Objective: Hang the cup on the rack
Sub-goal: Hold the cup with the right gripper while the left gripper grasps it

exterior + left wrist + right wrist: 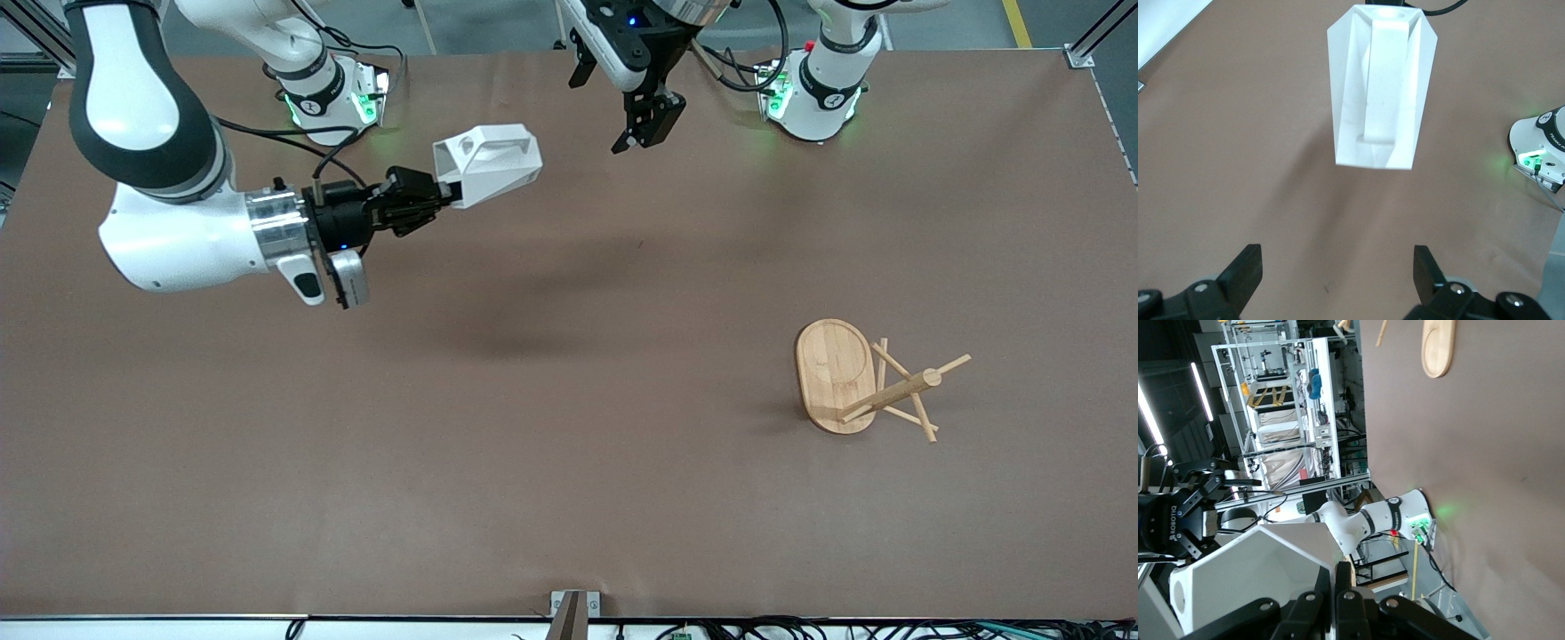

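Observation:
My right gripper (pixel 449 194) is shut on the rim wall of the white faceted cup (pixel 491 164) and holds it on its side in the air over the table, its blocky handle upward. In the right wrist view one finger sits inside the cup (pixel 1251 573) and one outside, with the gripper (pixel 1343 587) pinching the wall. My left gripper (pixel 642 138) hangs open and empty over the table near the arms' bases, and faces the cup (pixel 1381 87) between its spread fingers (pixel 1245 275). The bamboo rack (pixel 836 375) stands upright toward the left arm's end, its post pointing up and its pegs (pixel 898 393) sticking out.
The brown table (pixel 569 462) carries only the rack. The two arm bases (pixel 333 98) (pixel 822 89) stand along the edge farthest from the front camera. The rack's oval base also shows in the right wrist view (pixel 1438 347).

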Controlling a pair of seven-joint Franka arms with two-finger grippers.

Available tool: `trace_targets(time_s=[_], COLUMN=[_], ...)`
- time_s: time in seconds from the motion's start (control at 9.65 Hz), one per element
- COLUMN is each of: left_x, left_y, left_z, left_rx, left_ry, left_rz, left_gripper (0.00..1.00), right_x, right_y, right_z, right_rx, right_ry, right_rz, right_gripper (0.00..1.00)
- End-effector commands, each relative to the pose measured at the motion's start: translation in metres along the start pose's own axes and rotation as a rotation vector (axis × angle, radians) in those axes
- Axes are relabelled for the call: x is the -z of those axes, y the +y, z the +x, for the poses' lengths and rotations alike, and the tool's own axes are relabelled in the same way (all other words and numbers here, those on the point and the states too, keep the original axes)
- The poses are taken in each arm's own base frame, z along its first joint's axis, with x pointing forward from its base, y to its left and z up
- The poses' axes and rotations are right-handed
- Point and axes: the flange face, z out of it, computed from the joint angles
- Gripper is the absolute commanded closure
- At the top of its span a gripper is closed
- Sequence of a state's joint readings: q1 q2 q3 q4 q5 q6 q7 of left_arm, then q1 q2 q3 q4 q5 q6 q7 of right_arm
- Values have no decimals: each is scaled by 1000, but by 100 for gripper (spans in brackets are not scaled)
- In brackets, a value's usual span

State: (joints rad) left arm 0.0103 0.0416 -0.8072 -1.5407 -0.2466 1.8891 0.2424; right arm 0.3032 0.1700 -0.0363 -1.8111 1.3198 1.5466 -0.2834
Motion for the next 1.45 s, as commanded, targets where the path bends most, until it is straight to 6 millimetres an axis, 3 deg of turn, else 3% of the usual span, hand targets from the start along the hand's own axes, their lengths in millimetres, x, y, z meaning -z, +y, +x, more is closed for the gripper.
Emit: trace_targets(time_s=[0.0, 0.73, 1.35], left_x=[-17, -26, -35], left_y=[-1, -4, 16], left_z=[-3, -1, 5], left_rx=[-17, -4, -12], left_ry=[-22, -16, -4], left_rz=[-14, -22, -36], left_gripper=[0, 0, 0], right_x=[-10, -30, -32], right_y=[-8, -16, -17], right_z=[5, 2, 3], right_rx=[9, 15, 21], right_ry=[-1, -32, -31], right_rz=[77, 98, 97], right_gripper=[100, 100, 100])
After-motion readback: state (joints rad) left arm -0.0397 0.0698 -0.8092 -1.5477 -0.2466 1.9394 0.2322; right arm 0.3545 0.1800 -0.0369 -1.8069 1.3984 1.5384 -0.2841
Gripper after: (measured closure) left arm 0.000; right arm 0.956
